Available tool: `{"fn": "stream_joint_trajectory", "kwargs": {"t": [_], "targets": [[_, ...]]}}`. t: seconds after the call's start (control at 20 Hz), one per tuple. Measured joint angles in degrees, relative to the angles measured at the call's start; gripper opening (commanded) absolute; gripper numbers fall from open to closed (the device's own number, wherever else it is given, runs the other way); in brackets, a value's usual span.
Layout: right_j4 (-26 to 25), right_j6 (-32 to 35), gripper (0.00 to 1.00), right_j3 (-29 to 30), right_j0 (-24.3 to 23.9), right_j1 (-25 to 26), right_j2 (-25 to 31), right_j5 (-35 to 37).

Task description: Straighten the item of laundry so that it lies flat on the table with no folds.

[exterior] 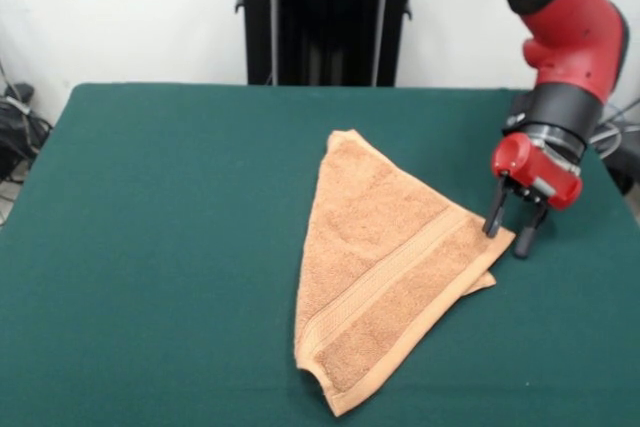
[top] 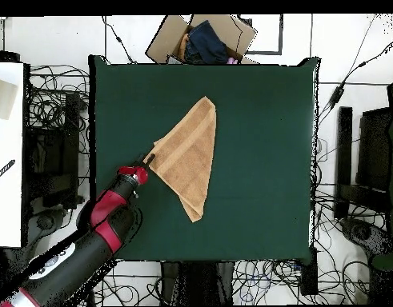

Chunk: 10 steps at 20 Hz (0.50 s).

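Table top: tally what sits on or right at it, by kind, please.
Towel, orange-tan, folded into a triangle: 1
Gripper, open at the towel's corner: 1
Total on the table: 2

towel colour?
Light orange-tan terry towel, folded into a triangle; front view shows it best.
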Motion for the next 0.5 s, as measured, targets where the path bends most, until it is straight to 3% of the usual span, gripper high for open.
{"fn": "stream_joint_trajectory", "kwargs": {"t": [0.5], "targets": [[-1.81, 0.00, 1.00, -0.02, -1.07, 0.23, 0.16, -3.73]]}}
